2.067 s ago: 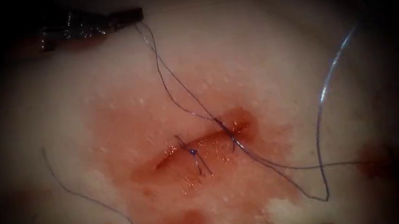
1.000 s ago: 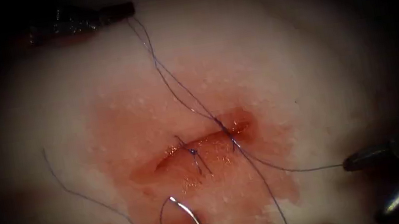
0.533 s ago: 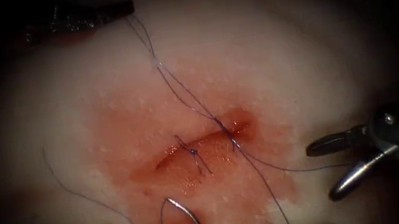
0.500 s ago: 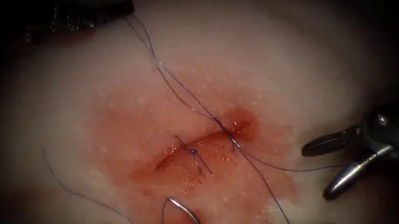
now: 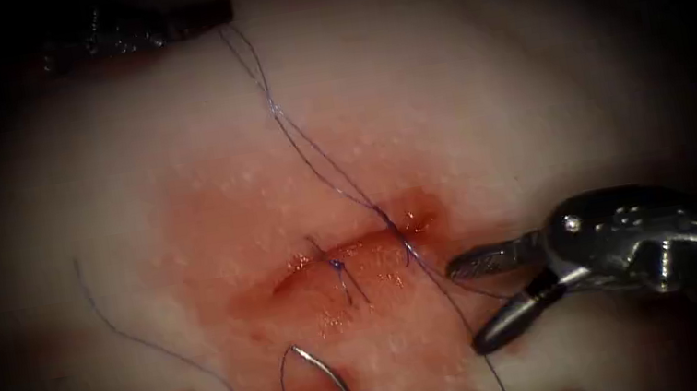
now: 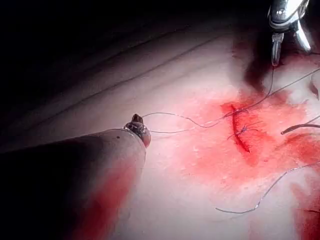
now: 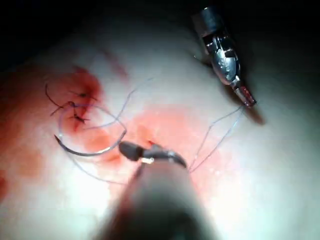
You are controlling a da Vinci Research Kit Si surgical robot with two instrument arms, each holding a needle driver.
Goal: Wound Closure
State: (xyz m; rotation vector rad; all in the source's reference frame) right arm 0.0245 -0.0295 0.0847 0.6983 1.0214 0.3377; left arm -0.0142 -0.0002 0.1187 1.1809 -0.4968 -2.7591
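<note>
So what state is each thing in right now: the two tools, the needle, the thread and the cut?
Left tool: jaws shut on the thread, up and left of the cut.
Right tool: jaws open, holding nothing, just right of the cut.
Needle: lying free on the tissue below the cut, not in it.
Thread: runs from the left tool to a stitch.
Cut: two stitches across it, red fluid around.

The needle (image 5: 333, 389) and thread (image 5: 495, 382) run off the endoscope view's bottom edge

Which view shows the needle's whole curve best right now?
The right wrist view: the needle lies free on the tissue, its full arc visible. The endoscope view cuts the needle off at the frame edge. The left wrist view catches a short stretch of it.
</note>
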